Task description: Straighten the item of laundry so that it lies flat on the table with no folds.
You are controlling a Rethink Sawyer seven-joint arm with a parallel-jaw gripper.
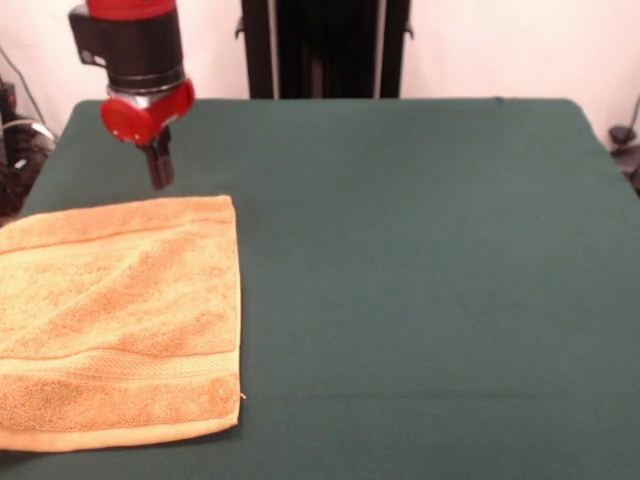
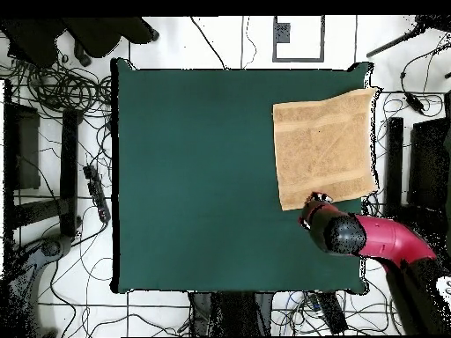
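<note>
The item of laundry [image 1: 115, 320] is a golden-orange terry towel spread on the green table [image 1: 420, 280] at the left, with border bands near its far and near edges. Its left side runs out of the front view. No large fold shows; the surface has only slight ripples. From overhead the towel [image 2: 324, 148] lies at the table's [image 2: 203, 176] upper right corner, reaching the right edge. My gripper [image 1: 160, 178] hangs just beyond the towel's far edge, a little above the cloth, shut and holding nothing. From overhead the gripper [image 2: 317, 201] sits at the towel's lower edge.
Cables [image 2: 53, 88] and black equipment [image 2: 22, 145] lie on the floor around the table. More cables [image 1: 15, 150] show past the table's left edge in the front view. The towel lies close to the table's edge [image 2: 374, 132].
</note>
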